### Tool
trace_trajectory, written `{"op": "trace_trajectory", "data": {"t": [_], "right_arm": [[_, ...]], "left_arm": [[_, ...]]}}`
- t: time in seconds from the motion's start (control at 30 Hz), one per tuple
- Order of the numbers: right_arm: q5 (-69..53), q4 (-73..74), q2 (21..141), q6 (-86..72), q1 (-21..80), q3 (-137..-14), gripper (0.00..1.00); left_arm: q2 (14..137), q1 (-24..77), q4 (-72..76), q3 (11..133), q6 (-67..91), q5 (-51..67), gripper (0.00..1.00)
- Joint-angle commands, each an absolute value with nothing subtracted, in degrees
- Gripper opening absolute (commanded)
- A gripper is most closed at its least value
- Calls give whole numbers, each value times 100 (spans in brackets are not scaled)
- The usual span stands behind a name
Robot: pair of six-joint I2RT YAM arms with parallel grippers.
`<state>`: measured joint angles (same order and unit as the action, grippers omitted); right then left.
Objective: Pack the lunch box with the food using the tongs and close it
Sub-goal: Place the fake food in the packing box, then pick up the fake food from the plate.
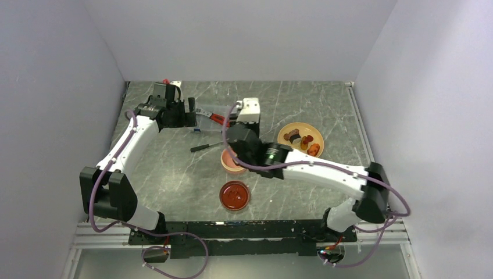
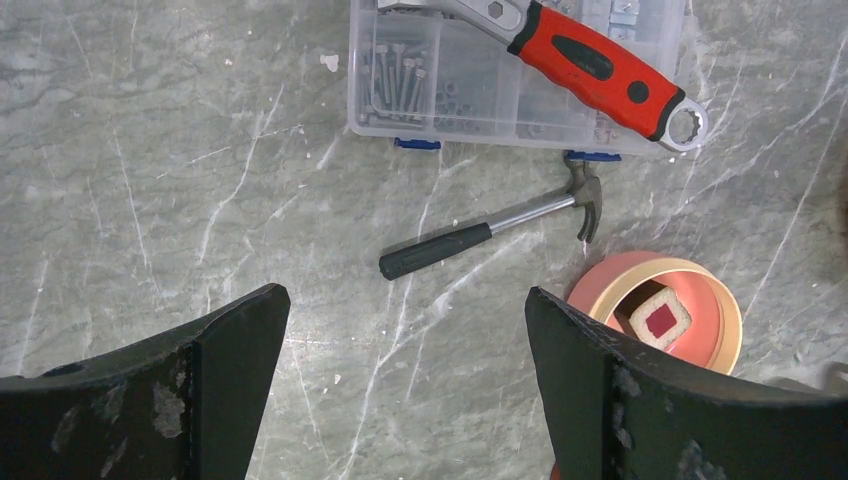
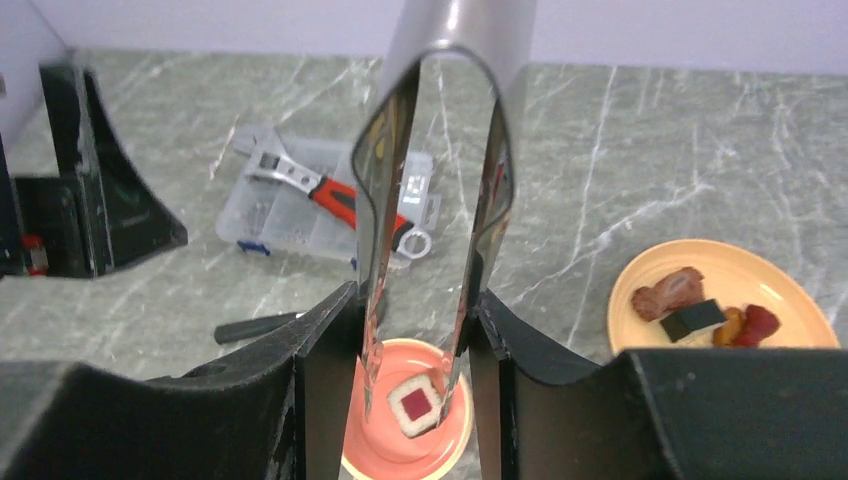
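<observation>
Grey marbled counter (image 1: 174, 174) carries everything you are working with. Your right hand (image 3: 412, 340) is pinching the tongs (image 3: 375, 200): its two black fingers (image 3: 325, 350) press on the outsides of the metal arms, which are up in the air, clear of the lunch box (image 3: 375, 445). The tong tips are well above the roll (image 3: 415, 405), white with a red centre, which lies on the tub's pink floor. Your left hand (image 2: 405, 300) is spread wide with nothing between its fingers, and it hovers over bare counter toward the far left. Ahead of it are the hammer (image 2: 480, 235) and the clear case (image 2: 450, 80), with a red-handled wrench (image 2: 600, 65) lying on top of the case. The dark red lid (image 1: 235, 196) lies flat on the counter, apart from the tub and nearer the arm bases. The other food (image 3: 670, 290) sits on the yellow plate (image 3: 770, 280), to the right of the tub: one brown piece, one black, and orange-red bits close together.
</observation>
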<state>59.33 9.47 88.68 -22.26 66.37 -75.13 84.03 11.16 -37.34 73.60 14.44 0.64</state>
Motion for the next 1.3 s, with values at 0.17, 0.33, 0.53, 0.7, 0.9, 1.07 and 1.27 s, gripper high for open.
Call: {"op": "trace_trajectory", "data": {"t": [0.17, 0.33, 0.53, 0.7, 0.9, 1.07, 1.27], "right_arm": [[5292, 1882, 7510, -2004, 5389, -6955, 45], [3650, 1061, 6834, -965, 4144, -6197, 49], [2275, 53, 6463, 274, 3135, -5399, 50], [1376, -496, 6383, 539, 2557, -5004, 50], [958, -903, 6528, 647, 2196, -4834, 51], [618, -1050, 6726, 609, 1906, -4830, 51], [497, -1046, 7061, 633, 1705, -4917, 52]], "left_arm": [[8168, 1090, -3524, 7367, 1434, 188, 94], [8249, 1090, -3541, 7365, 1420, 180, 94], [8313, 1090, -3542, 7366, 1415, 163, 94], [8357, 1090, -3551, 7374, 1409, 174, 94], [8419, 1090, -3568, 7383, 1405, 190, 94], [8427, 1090, -3569, 7385, 1399, 198, 94], [8451, 1090, -3586, 7398, 1393, 217, 94]]}}
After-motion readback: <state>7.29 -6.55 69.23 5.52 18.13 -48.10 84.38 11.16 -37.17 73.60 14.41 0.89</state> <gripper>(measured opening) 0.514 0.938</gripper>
